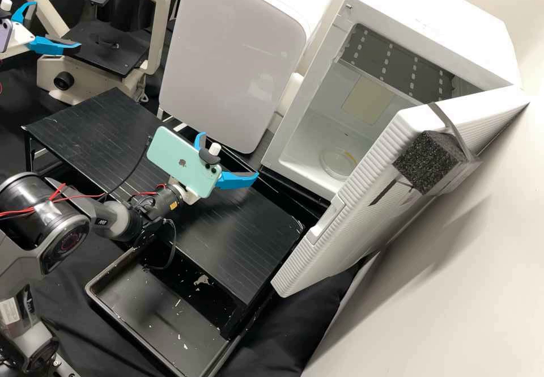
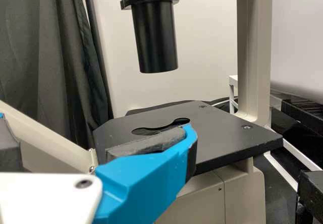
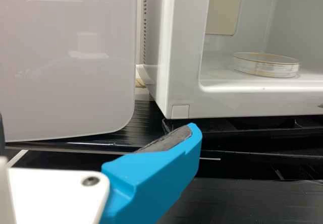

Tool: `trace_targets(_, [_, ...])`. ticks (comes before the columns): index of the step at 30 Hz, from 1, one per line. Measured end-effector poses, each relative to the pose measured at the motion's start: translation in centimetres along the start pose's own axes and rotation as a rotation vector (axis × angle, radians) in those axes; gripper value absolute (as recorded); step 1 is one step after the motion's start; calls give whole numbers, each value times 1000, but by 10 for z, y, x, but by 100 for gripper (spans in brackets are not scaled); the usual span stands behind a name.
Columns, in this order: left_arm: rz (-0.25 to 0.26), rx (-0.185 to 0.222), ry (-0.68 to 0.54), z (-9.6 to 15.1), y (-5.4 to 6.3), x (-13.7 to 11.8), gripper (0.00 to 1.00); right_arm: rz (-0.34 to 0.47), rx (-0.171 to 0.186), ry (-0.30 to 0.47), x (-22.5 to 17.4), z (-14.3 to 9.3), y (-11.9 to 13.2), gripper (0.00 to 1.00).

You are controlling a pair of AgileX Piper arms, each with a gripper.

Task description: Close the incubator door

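The right gripper (image 1: 229, 155) is held tilted near the frame's centre, the left gripper (image 1: 56, 24) at upper left, both with jaws spread apart. The ribbed white incubator door (image 1: 337, 246), speckled black foam (image 1: 428, 161) strapped on, is seen open at right.

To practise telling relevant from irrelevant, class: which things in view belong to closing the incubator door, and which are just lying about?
Belong to the job:
incubator
its open door, with foam block strapped on
right end effector, probably, being nearer the door

Just lying about:
microscope
black tray
dish inside the incubator
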Motion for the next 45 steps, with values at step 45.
trace_targets(45, [0,0,0,0,0,0,100,601,-175,-319,-145,66,85,100])
